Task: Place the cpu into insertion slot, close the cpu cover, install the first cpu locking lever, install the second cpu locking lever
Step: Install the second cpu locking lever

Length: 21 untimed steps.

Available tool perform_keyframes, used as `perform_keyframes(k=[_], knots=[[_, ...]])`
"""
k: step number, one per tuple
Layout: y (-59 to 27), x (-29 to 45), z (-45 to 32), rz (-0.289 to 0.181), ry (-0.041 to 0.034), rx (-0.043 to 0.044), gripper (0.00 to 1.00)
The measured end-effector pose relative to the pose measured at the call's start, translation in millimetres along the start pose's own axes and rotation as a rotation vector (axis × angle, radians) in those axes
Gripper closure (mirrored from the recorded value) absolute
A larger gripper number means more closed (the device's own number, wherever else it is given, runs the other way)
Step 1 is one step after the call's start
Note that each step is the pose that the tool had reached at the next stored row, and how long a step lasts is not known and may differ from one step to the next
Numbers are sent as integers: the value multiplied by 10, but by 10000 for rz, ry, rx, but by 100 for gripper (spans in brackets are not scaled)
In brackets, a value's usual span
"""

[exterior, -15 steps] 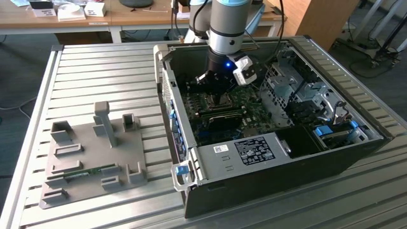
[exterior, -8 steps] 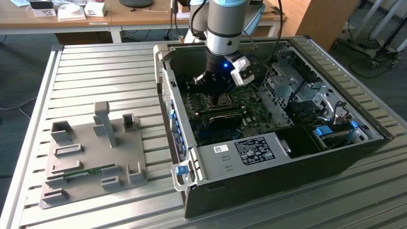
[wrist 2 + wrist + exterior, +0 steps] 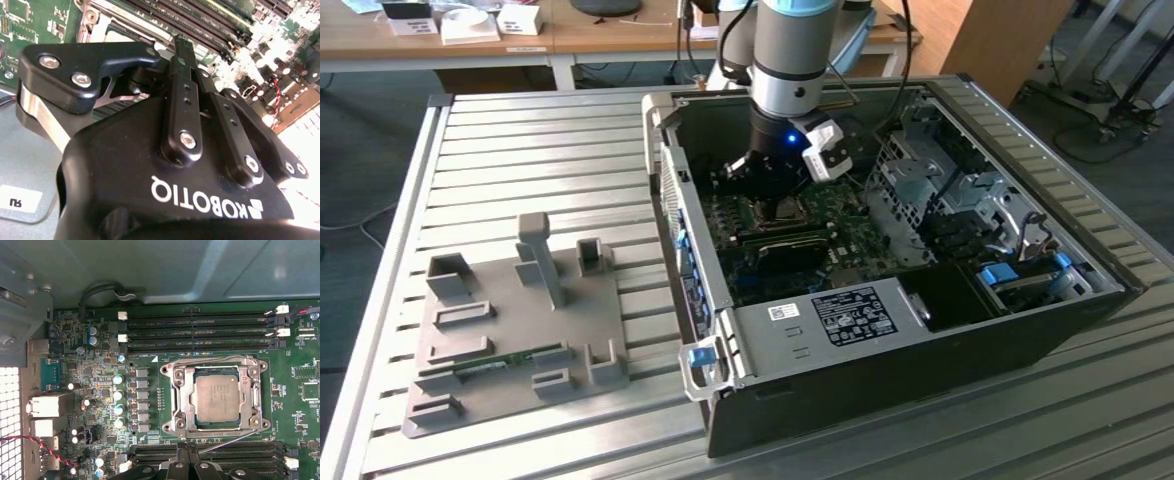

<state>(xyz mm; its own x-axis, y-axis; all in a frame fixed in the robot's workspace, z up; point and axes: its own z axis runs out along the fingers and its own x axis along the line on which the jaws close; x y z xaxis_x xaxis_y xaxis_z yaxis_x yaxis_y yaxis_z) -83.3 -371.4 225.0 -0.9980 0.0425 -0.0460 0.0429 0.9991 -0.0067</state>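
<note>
green motherboard [image 3: 100,355], jaws closed above cpu [image 3: 217,398]

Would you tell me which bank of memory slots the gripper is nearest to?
The bank whose slots run right beside the gripper, with its fingertips over them. The other bank lies across the socket, near the case wall.

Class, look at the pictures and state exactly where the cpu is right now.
In the first wrist view the cpu lies flat in the insertion slot, framed by the cpu cover, between two banks of long black memory slots.
</note>
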Motion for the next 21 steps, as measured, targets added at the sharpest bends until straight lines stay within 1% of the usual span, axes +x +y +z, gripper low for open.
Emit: perform_keyframes(k=[1, 2, 3, 4, 5, 21], knots=[[0, 0, 1, 0, 8, 0, 89], [1, 0, 3, 0, 61, -2, 89], [1, 0, 2, 0, 83, 0, 89], [0, 0, 2, 1, 84, 1, 89], [0, 0, 1, -1, 111, 4, 89], [-1, 23, 19, 0, 114, 3, 89]])
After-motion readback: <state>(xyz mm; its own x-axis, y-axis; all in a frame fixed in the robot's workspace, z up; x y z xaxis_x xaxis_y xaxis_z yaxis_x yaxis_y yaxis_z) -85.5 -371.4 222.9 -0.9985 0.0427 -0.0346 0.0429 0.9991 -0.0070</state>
